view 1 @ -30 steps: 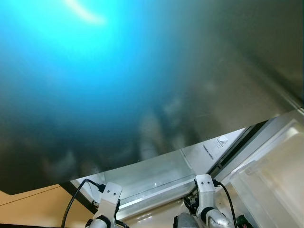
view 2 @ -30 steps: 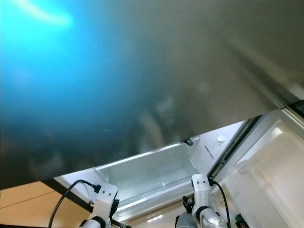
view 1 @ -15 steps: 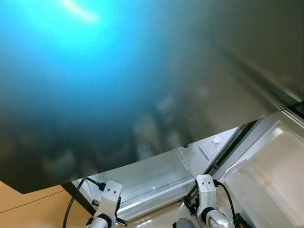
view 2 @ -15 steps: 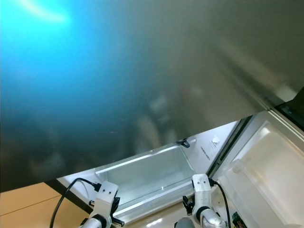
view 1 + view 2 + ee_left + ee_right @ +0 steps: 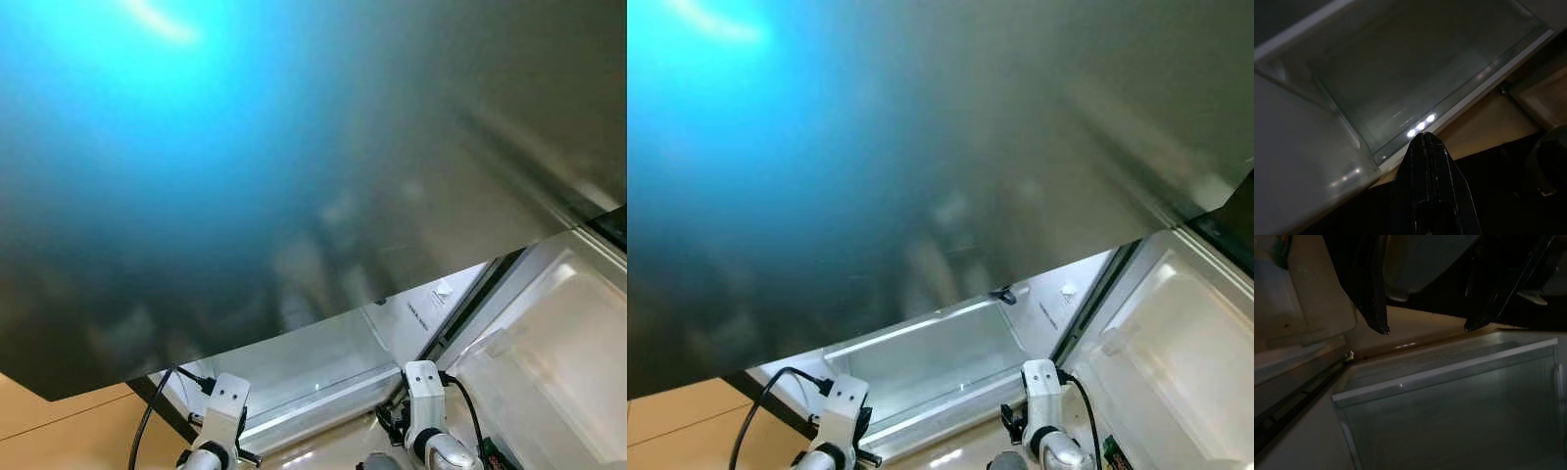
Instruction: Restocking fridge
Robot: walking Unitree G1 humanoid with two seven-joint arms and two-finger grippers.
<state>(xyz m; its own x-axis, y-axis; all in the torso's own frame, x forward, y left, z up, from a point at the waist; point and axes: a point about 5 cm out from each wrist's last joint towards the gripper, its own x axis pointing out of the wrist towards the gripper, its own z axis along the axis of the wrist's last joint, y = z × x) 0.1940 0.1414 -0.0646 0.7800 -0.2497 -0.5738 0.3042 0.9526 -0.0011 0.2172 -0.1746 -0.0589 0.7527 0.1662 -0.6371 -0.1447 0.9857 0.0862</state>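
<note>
The fridge stands open in front of me, and its clear crisper drawer (image 5: pixel 931 357) sits low in the middle. In the left wrist view my left gripper (image 5: pixel 1423 138) is shut with nothing in it, and it points at the front rim of the drawer (image 5: pixel 1400 73). My right gripper (image 5: pixel 1425 327) hovers just over the drawer's rim (image 5: pixel 1444 369). Its two black fingers are open with nothing held between them. The two wrists (image 5: pixel 225 397) (image 5: pixel 421 387) show at the bottom of the eye views.
A large stainless fridge door (image 5: pixel 294 147) with a blue glare hangs very close overhead. At the right is an open door with white bins (image 5: pixel 1176 362). Wooden floor (image 5: pixel 59 431) shows at the lower left.
The camera has drifted slightly, so more of the right door bin shows. Both wrists stay at nearly the same place by the drawer.
</note>
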